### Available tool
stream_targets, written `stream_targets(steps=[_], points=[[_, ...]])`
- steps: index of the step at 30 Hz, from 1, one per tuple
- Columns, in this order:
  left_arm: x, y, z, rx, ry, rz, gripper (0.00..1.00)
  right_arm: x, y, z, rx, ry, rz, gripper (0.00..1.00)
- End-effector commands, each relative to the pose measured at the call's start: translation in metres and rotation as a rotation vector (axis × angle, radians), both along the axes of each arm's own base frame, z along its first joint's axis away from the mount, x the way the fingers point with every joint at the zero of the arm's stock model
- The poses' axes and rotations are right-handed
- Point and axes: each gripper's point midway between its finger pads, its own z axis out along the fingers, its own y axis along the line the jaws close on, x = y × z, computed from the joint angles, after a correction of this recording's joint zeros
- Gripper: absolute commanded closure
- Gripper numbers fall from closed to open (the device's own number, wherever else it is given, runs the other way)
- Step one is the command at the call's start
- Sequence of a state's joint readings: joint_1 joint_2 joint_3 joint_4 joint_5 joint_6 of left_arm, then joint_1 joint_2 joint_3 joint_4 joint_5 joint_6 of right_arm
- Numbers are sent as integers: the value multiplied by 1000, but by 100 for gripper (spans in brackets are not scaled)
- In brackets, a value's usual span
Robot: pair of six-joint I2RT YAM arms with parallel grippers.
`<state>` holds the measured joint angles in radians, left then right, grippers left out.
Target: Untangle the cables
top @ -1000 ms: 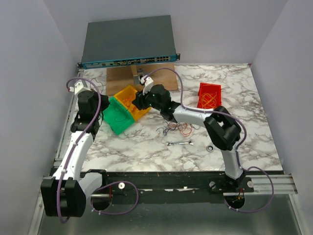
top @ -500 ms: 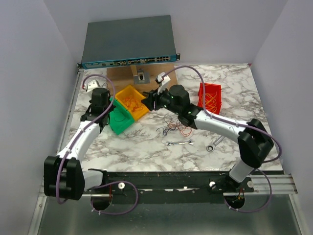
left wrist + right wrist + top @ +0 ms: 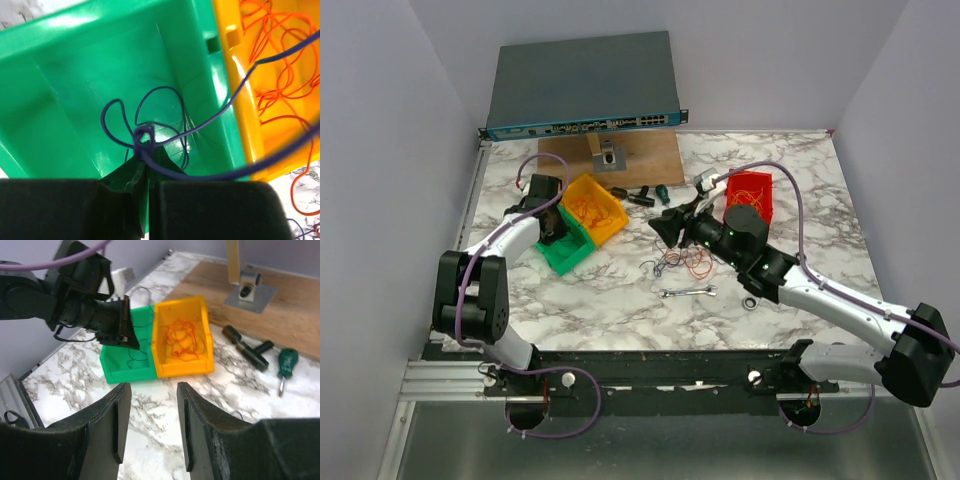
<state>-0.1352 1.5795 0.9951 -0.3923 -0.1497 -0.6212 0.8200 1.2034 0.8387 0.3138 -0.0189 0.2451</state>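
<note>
The left gripper (image 3: 145, 167) is clamped on a dark blue cable (image 3: 118, 111), whose loops lie inside the green bin (image 3: 65, 90) at about nine o'clock from the middle of the table (image 3: 620, 320). Orange cables (image 3: 586, 207) fill the yellow bin (image 3: 610, 222), which touches the green one at its one o'clock. The right gripper (image 3: 152, 390) hovers half spread, gripping nothing, at twelve o'clock from a loose tangle of cables (image 3: 682, 263). More orange strands lie in the red bin (image 3: 736, 183) at two o'clock. Markings on the network switch (image 3: 582, 85) are too small to read.
</note>
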Motion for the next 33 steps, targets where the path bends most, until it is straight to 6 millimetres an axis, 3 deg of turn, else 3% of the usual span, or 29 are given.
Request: stream_targets(steps=[1,7,9,11,19,24,27,29,32,33], points=[[-16,-10,-4,-82,3,25,90,0,-28,-43,-97,122,-131,51],[-33,-8,1,-96,-17,49,80,-7,-51,-69,-129,167,-202,52],[-39,-9,2,-104,-21,45,50,-8,-52,-73,-130,177,-204,52],[-42,-8,9,-106,-39,36,40,-9,-51,-76,-131,185,-200,52],[-50,0,63,-71,-159,15,37,-8,-49,-76,-132,191,-200,51],[-44,2,93,-68,-271,16,36,-6,-47,-75,-134,195,-196,51],[-39,-6,106,-97,-320,-30,35,-4,-49,-80,-150,237,-224,44],[-39,-20,114,-127,-372,-92,28,1,-61,-91,-181,313,-282,28],[-46,-43,127,-165,-459,-179,2,14,-90,-113,-211,481,-377,22],[-50,-52,130,-174,-474,-206,1,21,-104,-120,-201,520,-418,21]])
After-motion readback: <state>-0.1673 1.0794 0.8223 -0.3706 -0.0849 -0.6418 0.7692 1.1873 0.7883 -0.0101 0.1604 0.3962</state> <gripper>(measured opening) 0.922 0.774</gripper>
